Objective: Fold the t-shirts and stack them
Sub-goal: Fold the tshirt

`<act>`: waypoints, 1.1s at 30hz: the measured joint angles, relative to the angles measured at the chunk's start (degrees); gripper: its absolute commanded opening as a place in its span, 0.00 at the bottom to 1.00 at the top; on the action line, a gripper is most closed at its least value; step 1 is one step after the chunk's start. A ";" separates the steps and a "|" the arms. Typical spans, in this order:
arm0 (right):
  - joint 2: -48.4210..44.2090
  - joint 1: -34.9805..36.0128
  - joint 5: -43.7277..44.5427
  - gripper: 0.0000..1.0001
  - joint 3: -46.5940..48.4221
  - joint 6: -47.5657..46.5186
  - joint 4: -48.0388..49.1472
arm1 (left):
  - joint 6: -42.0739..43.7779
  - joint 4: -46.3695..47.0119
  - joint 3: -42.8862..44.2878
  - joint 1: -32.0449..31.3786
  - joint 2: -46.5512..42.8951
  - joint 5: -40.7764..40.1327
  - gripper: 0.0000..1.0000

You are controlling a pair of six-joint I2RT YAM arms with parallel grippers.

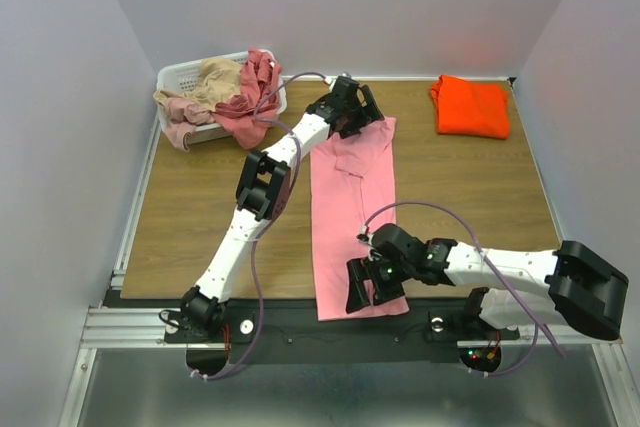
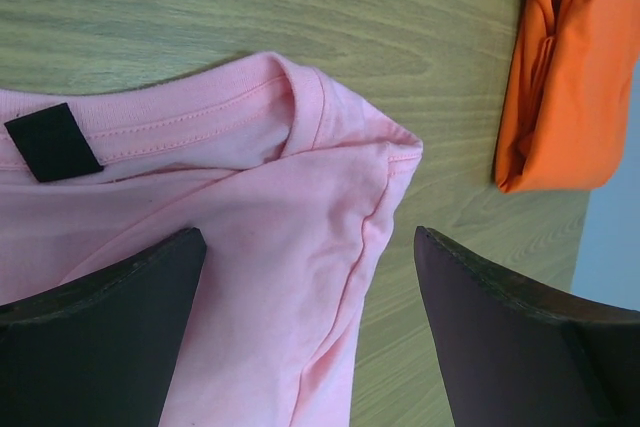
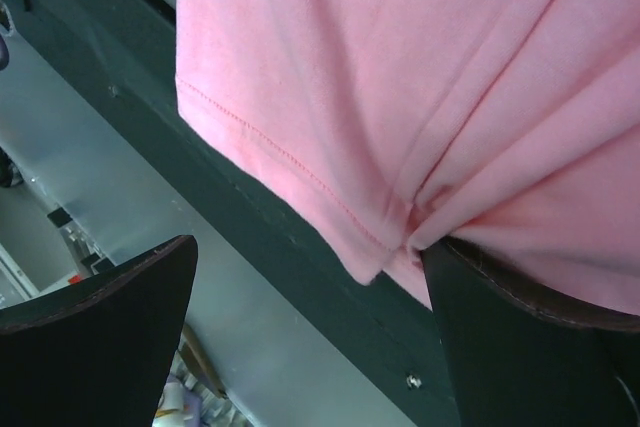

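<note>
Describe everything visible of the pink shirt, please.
The pink shirt is soft knit cloth, folded lengthwise into a long strip down the middle of the table. Its collar, with a black label, lies at the far end below the open left hand; one sleeve is tucked in. The stitched hem hangs over the near edge, touching one finger of the open right hand.

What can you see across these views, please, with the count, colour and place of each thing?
pink t-shirt: one, bright pink, laid lengthwise mid-table, hem over the near edge
neck label: one, black, inside its collar
orange t-shirt: one, orange, folded, far right corner
crumpled t-shirts: count unclear, dusty rose and tan, in the basket
laundry basket: one, white, far left corner
table: one, wood brown
left gripper: one, black, open, over the pink collar
right gripper: one, black, open, at the pink hem
</note>
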 measured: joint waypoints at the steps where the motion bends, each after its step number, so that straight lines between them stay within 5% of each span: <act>1: -0.55 0.00 0.04 1.00 0.13 -0.02 -0.79 | -0.52 0.44 0.00 0.11 0.07 -0.33 0.99; 13: -3.96 0.37 2.95 1.00 10.49 -0.85 -7.89 | -2.80 5.40 0.00 1.57 0.33 -1.53 0.99; 21: -4.15 0.37 18.88 1.00 18.36 -1.03 -14.64 | 1.25 3.91 -1.81 1.60 -6.29 -1.36 0.99; 27: 1.44 -1.60 29.99 1.00 26.01 -3.74 -17.57 | 8.07 2.29 -18.23 0.26 -35.06 -3.82 0.99; 33: 11.50 -14.56 35.74 1.00 35.26 -7.93 -17.64 | 9.97 11.45 -50.82 -1.64 -75.28 -9.81 0.99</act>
